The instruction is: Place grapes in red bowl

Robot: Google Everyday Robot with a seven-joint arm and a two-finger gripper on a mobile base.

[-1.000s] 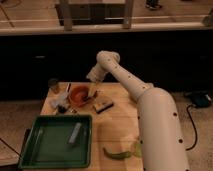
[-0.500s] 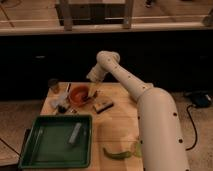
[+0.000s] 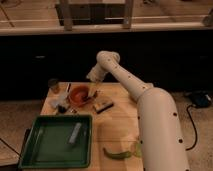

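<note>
The small orange-red bowl [image 3: 78, 94] sits near the far left of the wooden table [image 3: 117, 127]. My gripper [image 3: 91, 93] hangs from the white arm at the bowl's right rim, its tip just over the edge. Something dark shows at the bowl's right side by the gripper; I cannot tell whether it is the grapes. The grapes are not clearly visible anywhere else.
A rectangular green tray [image 3: 57, 141] with a pale object [image 3: 75, 133] fills the near left. A small flat box [image 3: 102, 104] lies right of the bowl. A dark cup [image 3: 53, 85] and pale items [image 3: 58, 102] stand far left. A green object [image 3: 120, 151] lies near the front.
</note>
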